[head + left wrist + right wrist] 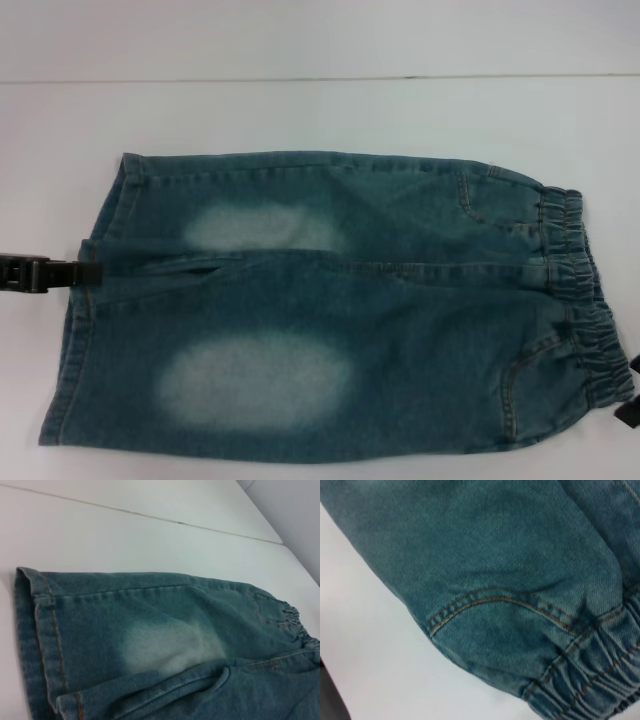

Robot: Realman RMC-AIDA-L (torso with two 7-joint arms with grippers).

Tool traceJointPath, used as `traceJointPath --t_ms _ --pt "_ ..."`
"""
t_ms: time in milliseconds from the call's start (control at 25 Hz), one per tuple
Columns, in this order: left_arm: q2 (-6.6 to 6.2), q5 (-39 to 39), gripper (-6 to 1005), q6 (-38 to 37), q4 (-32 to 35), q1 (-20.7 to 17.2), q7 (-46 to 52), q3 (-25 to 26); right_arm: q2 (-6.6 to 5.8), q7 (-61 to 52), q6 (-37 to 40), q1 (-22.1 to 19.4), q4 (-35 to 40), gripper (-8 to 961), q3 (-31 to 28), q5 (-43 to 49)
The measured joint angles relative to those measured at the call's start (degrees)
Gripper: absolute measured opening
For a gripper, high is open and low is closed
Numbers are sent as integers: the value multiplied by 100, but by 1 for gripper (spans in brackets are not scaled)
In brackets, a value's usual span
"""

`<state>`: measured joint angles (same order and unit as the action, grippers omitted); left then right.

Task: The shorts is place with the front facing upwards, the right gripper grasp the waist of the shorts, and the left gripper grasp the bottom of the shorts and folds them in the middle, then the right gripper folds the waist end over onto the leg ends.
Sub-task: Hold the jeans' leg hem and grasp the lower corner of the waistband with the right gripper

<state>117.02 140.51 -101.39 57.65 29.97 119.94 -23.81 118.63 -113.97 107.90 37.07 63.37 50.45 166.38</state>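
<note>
shorts (320, 310) lie flat and front up on the white table (320, 110), filling most of its near half. we see the long axis running across the table: leg ends (85, 300) toward the left edge, elastic waist (580, 300) toward the right edge. two pale faded patches sit one behind the other on the legs, and the slit between the legs points straight at the left side.

the left gripper (70, 270) reaches in from the left edge, level with that slit, its black tip at the hem. its fingers are nearly shut, but we cannot tell whether they have any cloth; its wrist view shows the far leg from hem to waist, part of the near leg and the table beyond.

the right gripper (630, 400) shows as a small dark piece at the near right corner of the table, just beside the near end of the waist. it is wide open; its wrist view shows the pocket seam and the gathered band close up, but no fingers.

we judge that each arm is already on its own end, left nearest the hems and right nearest the waist, so the first fold should turn about that long axis, one leg over the other, once both ends are pinched.
</note>
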Motion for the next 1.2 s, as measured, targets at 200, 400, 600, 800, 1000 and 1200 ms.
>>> traceJointPath --t_ms 200,400,600,800,1000,1200 --pt "-1 -7 49 18 0 0 -21 2 66 28 -84 60 -66 786 24 -11" --pt "4 -7 50 51 -102 0 -65 16 72 32 -104 77 -125 736 27 -125" --pt "-10 -7 52 62 -139 -26 -114 24 72 38 -71 73 -124 686 10 -233" --pt "4 -7 54 66 -141 -67 -151 25 72 52 -66 71 -134 636 2 -271" --pt "5 -6 56 67 -141 -93 -159 26 71 104 -68 52 -134 435 -9 -282" --pt "5 -28 59 40 -141 -108 -209 39 72 125 -81 20 -134 247 -37 -318"
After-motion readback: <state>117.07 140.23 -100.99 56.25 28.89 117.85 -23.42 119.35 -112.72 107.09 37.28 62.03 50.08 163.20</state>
